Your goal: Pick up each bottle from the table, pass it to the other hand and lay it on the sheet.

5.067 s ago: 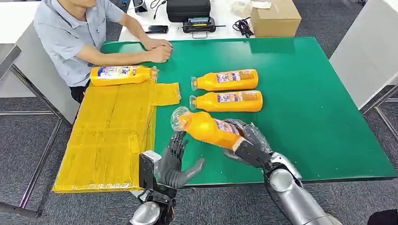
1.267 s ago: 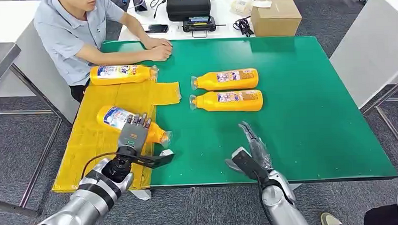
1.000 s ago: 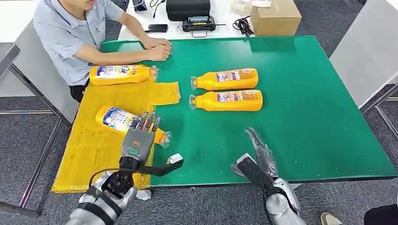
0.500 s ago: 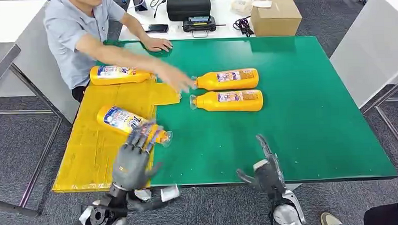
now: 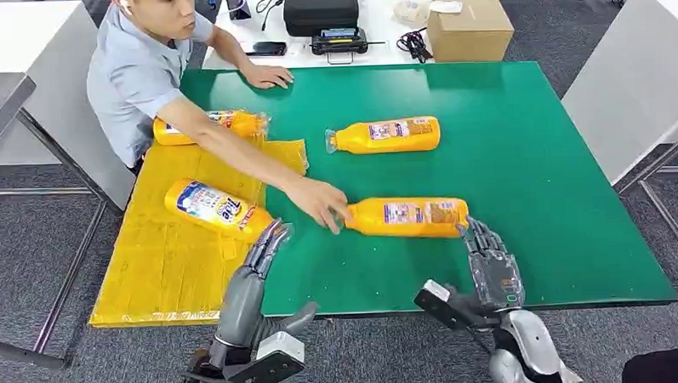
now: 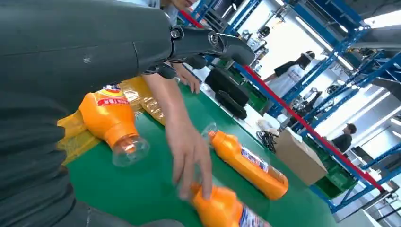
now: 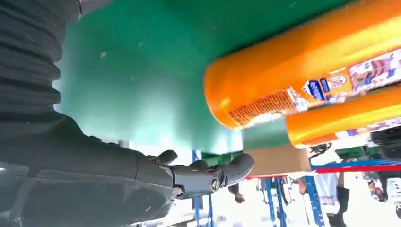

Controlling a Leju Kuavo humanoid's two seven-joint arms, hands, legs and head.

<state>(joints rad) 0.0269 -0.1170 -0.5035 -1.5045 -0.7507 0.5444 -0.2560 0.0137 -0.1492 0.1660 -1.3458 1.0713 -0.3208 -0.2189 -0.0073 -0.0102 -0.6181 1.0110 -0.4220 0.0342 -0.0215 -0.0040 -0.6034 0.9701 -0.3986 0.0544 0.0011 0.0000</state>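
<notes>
Your right hand (image 5: 491, 267) was spread and empty at 5 o'clock of the near bottle (image 5: 409, 216), so reaching could have bumped the person's hand (image 5: 317, 201).

Grey carpet floor (image 5: 31, 253) all round; green-topped table (image 5: 540, 193) in middle w/ metal legs, white table (image 5: 390, 36) behind it carrying a black case (image 5: 320, 9), cardboard box (image 5: 469, 29), phone (image 5: 268, 48) & cables (image 5: 414, 42). More white tables at left (image 5: 24, 49) & right (image 5: 642, 70). Person in grey shirt (image 5: 136, 75) sits at far left corner; wrist views show blue racking (image 6: 331, 42) w/ a red rail, bright overhead light, other people standing further back.
</notes>
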